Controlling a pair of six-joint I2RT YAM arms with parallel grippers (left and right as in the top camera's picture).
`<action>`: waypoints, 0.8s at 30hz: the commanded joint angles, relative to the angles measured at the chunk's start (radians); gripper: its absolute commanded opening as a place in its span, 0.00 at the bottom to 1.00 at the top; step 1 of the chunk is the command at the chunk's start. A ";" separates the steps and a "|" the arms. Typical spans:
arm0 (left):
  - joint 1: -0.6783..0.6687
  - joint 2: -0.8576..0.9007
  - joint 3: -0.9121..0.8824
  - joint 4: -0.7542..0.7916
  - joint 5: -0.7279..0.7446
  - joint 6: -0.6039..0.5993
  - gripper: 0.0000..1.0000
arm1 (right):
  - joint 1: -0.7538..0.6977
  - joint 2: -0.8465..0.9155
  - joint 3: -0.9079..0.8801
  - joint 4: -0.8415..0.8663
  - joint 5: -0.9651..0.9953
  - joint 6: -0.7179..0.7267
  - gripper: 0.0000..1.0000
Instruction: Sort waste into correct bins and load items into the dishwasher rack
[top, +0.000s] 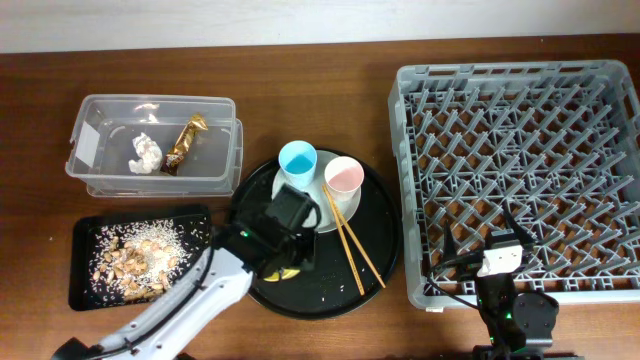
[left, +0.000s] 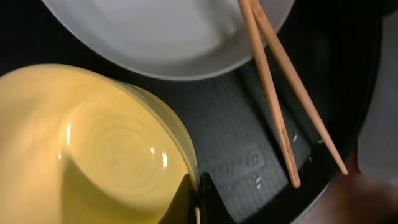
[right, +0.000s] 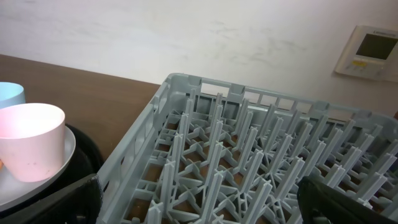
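My left gripper (left: 198, 198) is shut on the rim of the yellow bowl (left: 93, 143), one finger inside and one outside. From overhead the arm covers most of the bowl (top: 287, 272). Beside it lie the pale plate (left: 161, 31) and the wooden chopsticks (left: 273, 106). The blue cup (top: 297, 162) and pink cup (top: 343, 177) stand on the plate (top: 350, 205). My right gripper (right: 199, 205) is open over the near left corner of the grey dishwasher rack (right: 249, 143), with only pegs between its fingers. The tissue (top: 146, 152) and foil wrapper (top: 184, 143) lie in the clear tub (top: 225, 170).
The round black tray (top: 385, 235) carries the dishes, left of the rack (top: 402, 180). Food scraps (top: 140, 255) lie in the shallow black tray (top: 80, 280) at the front left. A wall runs behind the table.
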 joint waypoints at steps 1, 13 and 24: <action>-0.056 -0.005 -0.006 -0.019 -0.021 -0.067 0.00 | -0.007 -0.005 -0.005 -0.005 -0.006 -0.003 0.98; -0.014 -0.082 0.145 -0.206 -0.260 -0.074 0.36 | -0.008 -0.005 -0.005 -0.005 -0.006 -0.003 0.98; 0.653 -0.414 0.091 -0.703 -0.452 -0.449 0.01 | -0.007 -0.005 -0.005 -0.005 -0.006 -0.003 0.98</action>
